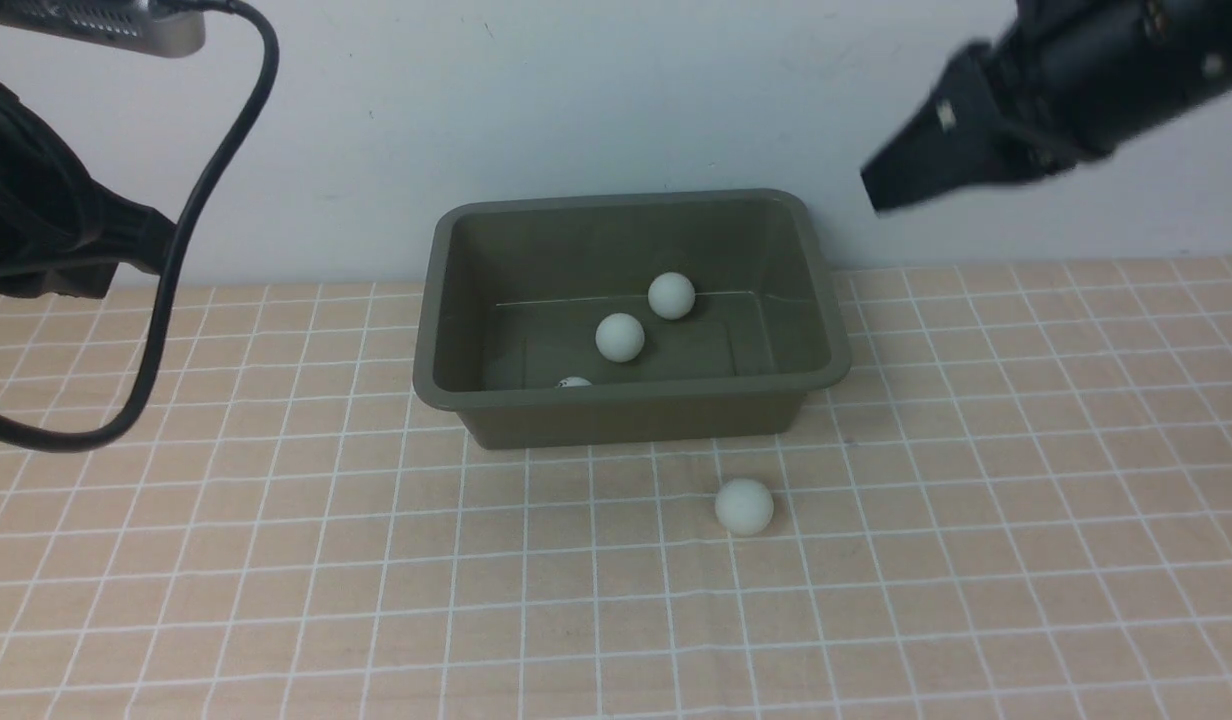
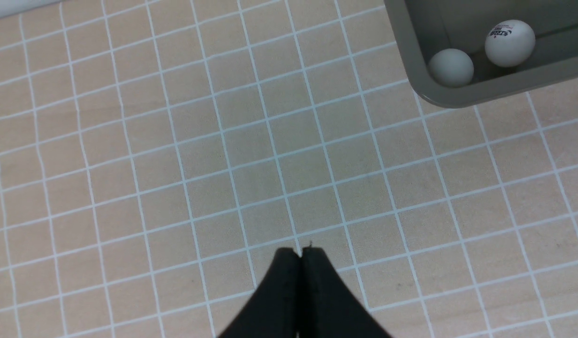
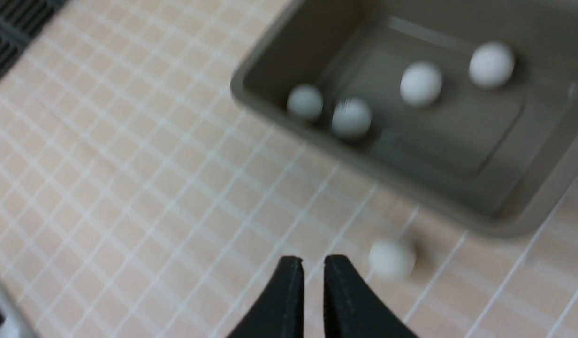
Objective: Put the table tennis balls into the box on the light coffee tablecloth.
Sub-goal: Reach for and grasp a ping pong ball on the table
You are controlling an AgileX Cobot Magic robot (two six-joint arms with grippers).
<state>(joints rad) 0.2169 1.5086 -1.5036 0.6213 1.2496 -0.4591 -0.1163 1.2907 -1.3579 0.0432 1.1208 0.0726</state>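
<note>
The olive-green box (image 1: pixel 626 398) stands on the light coffee tablecloth (image 1: pixel 276 560) at the back middle. The right wrist view shows four table tennis balls (image 3: pixel 420 83) in the box (image 3: pixel 458 145); the front view shows two in full (image 1: pixel 619 337) and one half hidden by the near wall (image 1: pixel 573 382). One ball (image 1: pixel 744 505) (image 3: pixel 391 259) lies on the cloth just in front of the box. My right gripper (image 1: pixel 873 192) (image 3: pixel 312 264) hangs high, right of the box, empty, jaws a narrow gap apart. My left gripper (image 2: pixel 300 253) is shut and empty over bare cloth left of the box (image 2: pixel 413 75).
My left arm (image 1: pixel 46 240) and its black cable (image 1: pixel 166 300) hang at the far left. A pale wall stands right behind the box. The logo ball (image 2: pixel 509 42) and a plain ball (image 2: pixel 451 67) lie by the box's near left corner.
</note>
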